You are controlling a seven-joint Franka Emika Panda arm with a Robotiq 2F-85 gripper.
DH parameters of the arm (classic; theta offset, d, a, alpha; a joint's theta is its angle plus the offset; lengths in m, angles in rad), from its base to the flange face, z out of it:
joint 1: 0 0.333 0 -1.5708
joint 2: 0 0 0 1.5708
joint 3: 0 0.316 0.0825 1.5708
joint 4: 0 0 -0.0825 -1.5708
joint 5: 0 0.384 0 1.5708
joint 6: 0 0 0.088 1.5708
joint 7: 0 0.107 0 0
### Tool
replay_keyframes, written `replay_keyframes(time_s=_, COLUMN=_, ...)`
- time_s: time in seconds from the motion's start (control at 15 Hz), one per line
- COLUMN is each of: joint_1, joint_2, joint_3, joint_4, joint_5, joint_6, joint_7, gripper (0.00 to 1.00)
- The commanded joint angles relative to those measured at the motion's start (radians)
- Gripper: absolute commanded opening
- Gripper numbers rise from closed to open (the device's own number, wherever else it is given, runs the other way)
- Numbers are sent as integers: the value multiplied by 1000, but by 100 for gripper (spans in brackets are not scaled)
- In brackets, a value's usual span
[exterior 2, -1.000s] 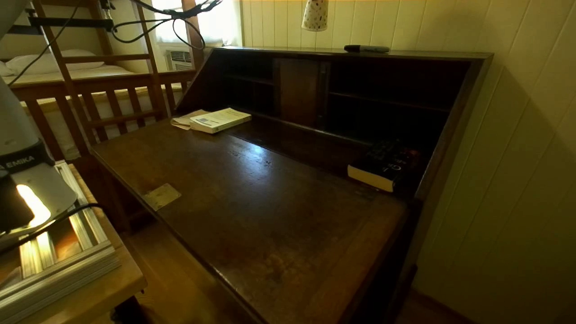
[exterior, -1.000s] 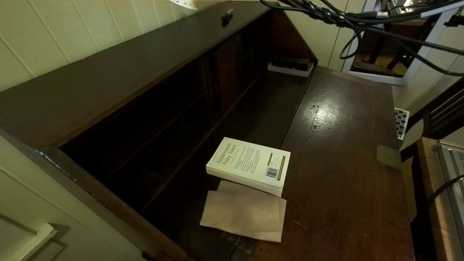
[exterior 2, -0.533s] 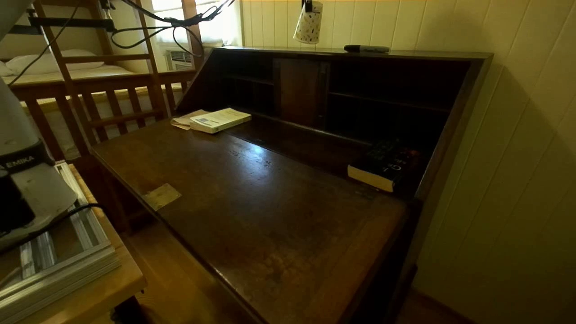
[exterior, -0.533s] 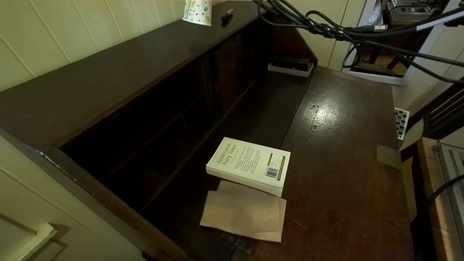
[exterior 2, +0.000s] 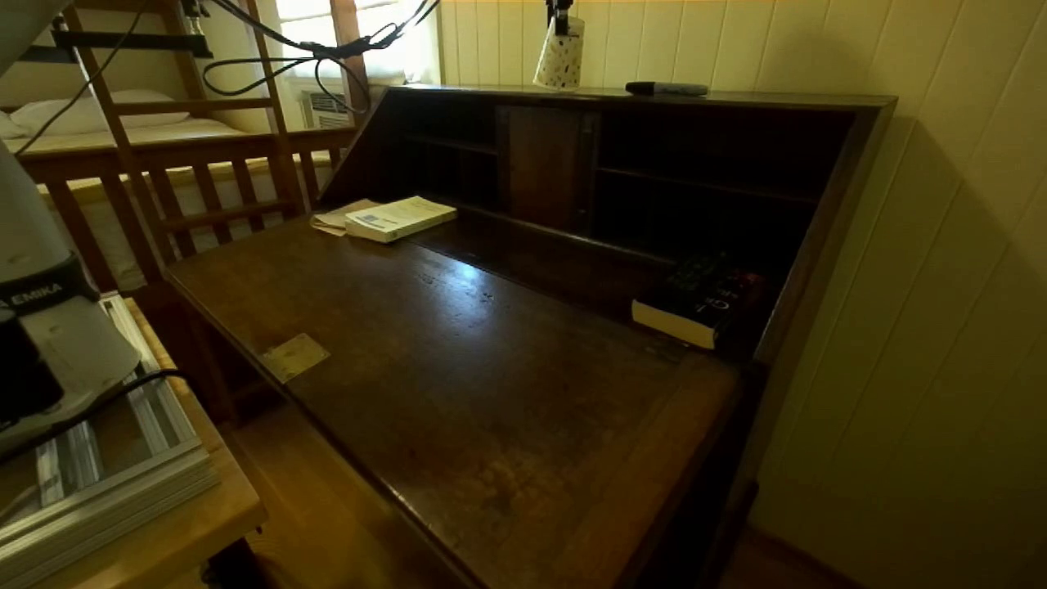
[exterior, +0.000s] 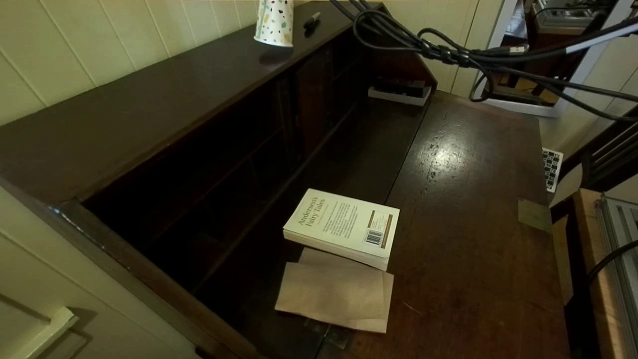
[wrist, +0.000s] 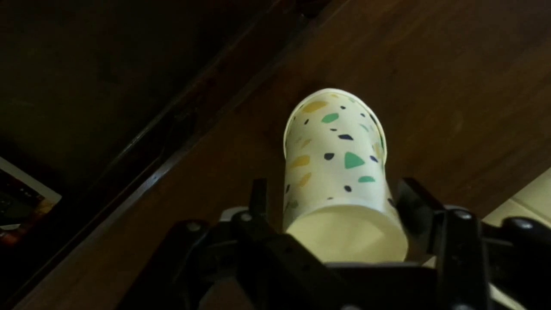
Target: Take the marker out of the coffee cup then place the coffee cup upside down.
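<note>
The coffee cup (exterior: 275, 22), white with coloured specks, is upside down above the desk's top ledge. Its shadow on the ledge lies below the rim, so it hangs slightly above the wood. It also shows in an exterior view (exterior 2: 559, 59), tilted a little. In the wrist view the cup (wrist: 333, 146) shows its closed base towards me and its rim away. My gripper (wrist: 332, 185) has a finger on each side of the base end and carries the cup; exact contact is unclear. The black and grey marker (exterior: 312, 21) lies on the ledge beside the cup, also here (exterior 2: 667, 88).
The ledge (exterior: 149, 94) runs along the panelled wall. Below, on the desk, lie a white book (exterior: 344, 227) and brown paper (exterior: 334, 296). A black book (exterior 2: 691, 307) lies at the desk's end. Arm cables (exterior: 443, 54) hang over the desk.
The cup has come down with my gripper towards the ledge, entering more fully into both exterior views. Its tilt has varied along the way. The marker and books have not moved.
</note>
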Motion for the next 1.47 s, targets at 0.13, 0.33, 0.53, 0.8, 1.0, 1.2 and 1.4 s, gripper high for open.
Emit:
replay_keyframes(time_s=0.13, joint_1=-3, joint_2=-4, joint_3=0, joint_4=9, joint_5=3, joint_6=6, joint_7=-26, gripper=100)
replay_keyframes(time_s=0.33, joint_1=-5, joint_2=-13, joint_3=4, joint_4=5, joint_5=9, joint_6=18, joint_7=-36, gripper=100)
replay_keyframes(time_s=0.53, joint_1=-11, joint_2=-29, joint_3=11, joint_4=2, joint_5=18, joint_6=20, joint_7=-53, gripper=100)
replay_keyframes(time_s=0.8, joint_1=-20, joint_2=-55, joint_3=17, joint_4=-2, joint_5=26, joint_6=25, joint_7=-85, gripper=100)
replay_keyframes(time_s=1.0, joint_1=-36, joint_2=-79, joint_3=30, joint_4=-7, joint_5=42, joint_6=11, joint_7=-118, gripper=100)
replay_keyframes(time_s=1.2, joint_1=-61, joint_2=-103, joint_3=55, joint_4=-12, joint_5=75, joint_6=-8, joint_7=-164, gripper=100)
replay_keyframes(time_s=1.4, joint_1=-86, joint_2=-121, joint_3=75, joint_4=-13, joint_5=108, joint_6=-19, joint_7=-211, gripper=100)
